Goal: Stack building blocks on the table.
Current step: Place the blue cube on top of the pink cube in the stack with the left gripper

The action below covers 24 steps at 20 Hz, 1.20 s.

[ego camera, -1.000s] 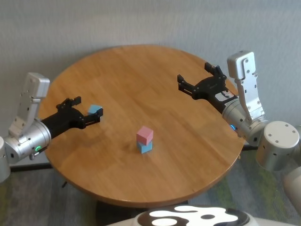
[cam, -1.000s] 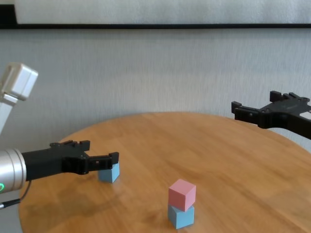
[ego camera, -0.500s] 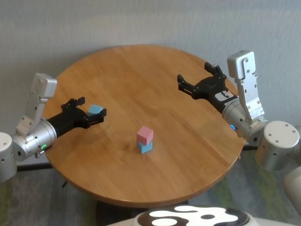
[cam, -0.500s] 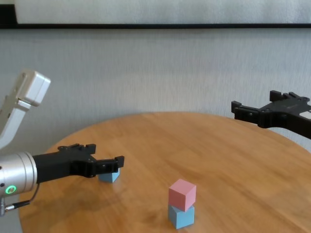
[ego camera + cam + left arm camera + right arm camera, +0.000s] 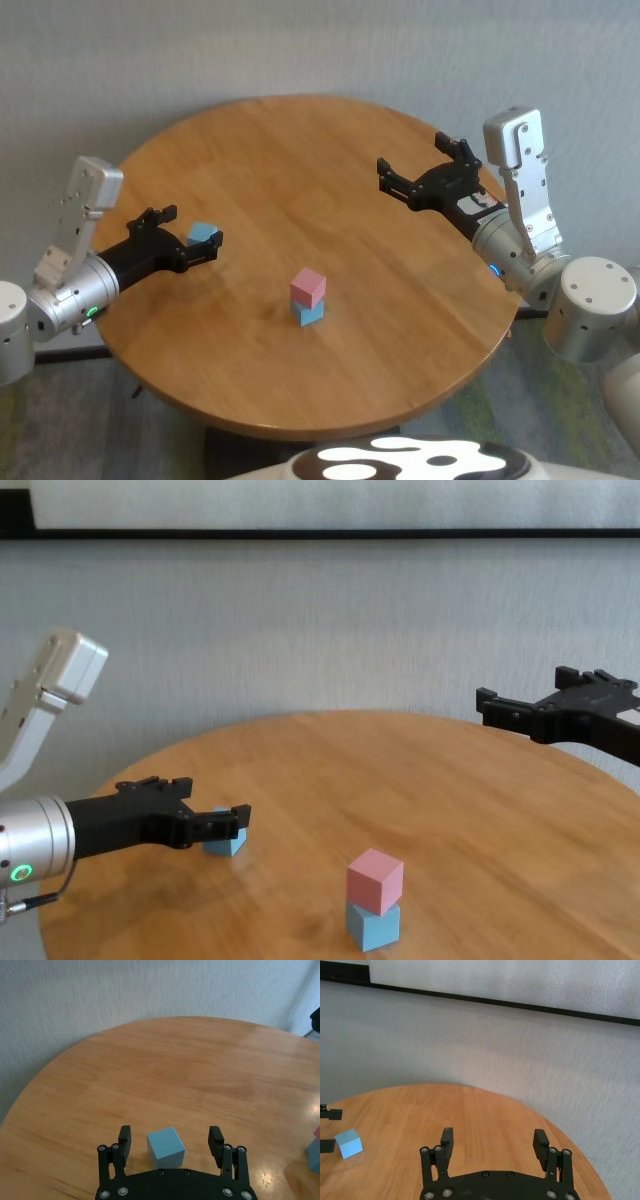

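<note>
The fingers (image 5: 124,1140) of your left gripper (image 5: 170,1142) stand wide open, one on each side of the loose light blue block (image 5: 166,1146), and they do not touch it. In the left wrist view the block sits a little nearer to one finger and is turned slightly against the line of the fingers. So, before you close, centre the gripper over this block and turn the wrist until the pads meet two flat faces and not an edge. I think you should also go low enough that the pads take the middle of the faces, but without pressing on the table (image 5: 300,160). Close slowly, then lift straight up.

Take the small stack as your landmark: a pink block (image 5: 308,286) rests on a second blue block (image 5: 309,313), and it sits slightly turned on it, so the stack may tip easily. The loose block lies well apart from this stack, toward the left edge of the table. When you carry it over, come from above and set it down flat on the pink one.

Your right gripper (image 5: 420,180) hovers in the air on the other side of the stack, well apart from it, with open fingers and nothing between them.

The blocks are small matte cubes of equal size with clean edges; the table is round, of glossy orange wood.
</note>
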Motion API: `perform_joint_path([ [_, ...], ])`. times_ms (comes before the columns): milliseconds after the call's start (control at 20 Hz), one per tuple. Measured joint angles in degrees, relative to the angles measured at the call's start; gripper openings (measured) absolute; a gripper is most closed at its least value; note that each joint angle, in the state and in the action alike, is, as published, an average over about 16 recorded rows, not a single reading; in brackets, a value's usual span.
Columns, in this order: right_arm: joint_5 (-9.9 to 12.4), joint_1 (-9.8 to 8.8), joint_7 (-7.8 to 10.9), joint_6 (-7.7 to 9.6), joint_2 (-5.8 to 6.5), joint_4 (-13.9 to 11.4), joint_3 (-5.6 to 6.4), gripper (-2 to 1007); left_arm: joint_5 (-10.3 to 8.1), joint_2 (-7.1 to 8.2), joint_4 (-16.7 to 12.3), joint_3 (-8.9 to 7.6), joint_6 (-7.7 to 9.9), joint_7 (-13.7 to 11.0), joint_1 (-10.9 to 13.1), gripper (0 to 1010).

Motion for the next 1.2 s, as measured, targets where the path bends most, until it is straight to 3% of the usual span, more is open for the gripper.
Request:
perform_joint_path([
  [500,0.0,0.0,0.0,0.0,0.0,0.0,0.0,1005,1.95,-0.53,2.4,-0.32,-1.07,-0.2,-1.0,1000],
  [1200,0.0,0.0,0.0,0.0,0.0,0.0,0.0,1005,2.78,-1.96,6.3,-0.94,-3.28,-1.7,-2.6,1000],
])
